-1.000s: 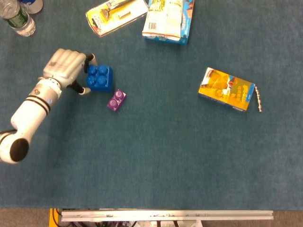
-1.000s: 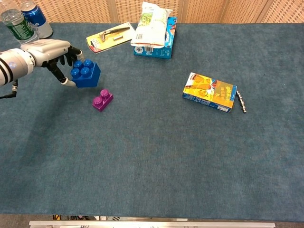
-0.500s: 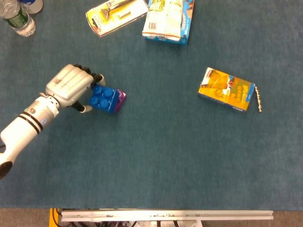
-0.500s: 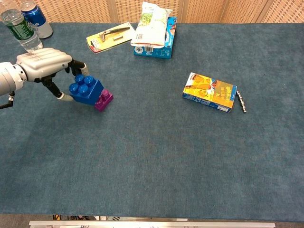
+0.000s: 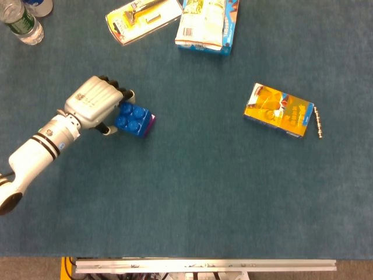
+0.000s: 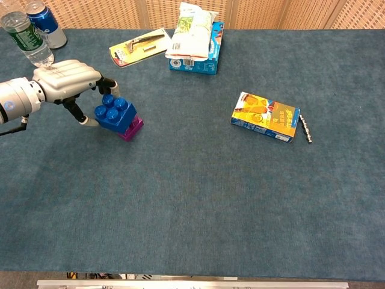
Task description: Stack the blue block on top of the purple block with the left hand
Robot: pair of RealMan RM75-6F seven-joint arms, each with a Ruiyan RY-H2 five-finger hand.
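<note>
Blue block (image 5: 133, 118) sits atop purple block (image 6: 133, 127), tilted a bit, at left-centre of the table (image 5: 192, 192). From above only a purple sliver shows at the blue one's right edge; chest view shows purple poking out below and to the right.

Left hand (image 5: 95, 102) grips the blue block from its left side, fingers (image 6: 109, 85) curled round the far edge, thumb at the near-left edge. Forearm runs off toward lower left. Right hand isn't visible in either view.

Further out: razor pack (image 5: 143, 18) and snack bag on a box (image 5: 207, 23) along the far edge, water bottle (image 5: 20, 21) and can (image 6: 46, 22) at far-left corner. Well off to the right, orange box (image 5: 278, 109) w/ a small metal chain (image 5: 318, 121) just beside its right end.
</note>
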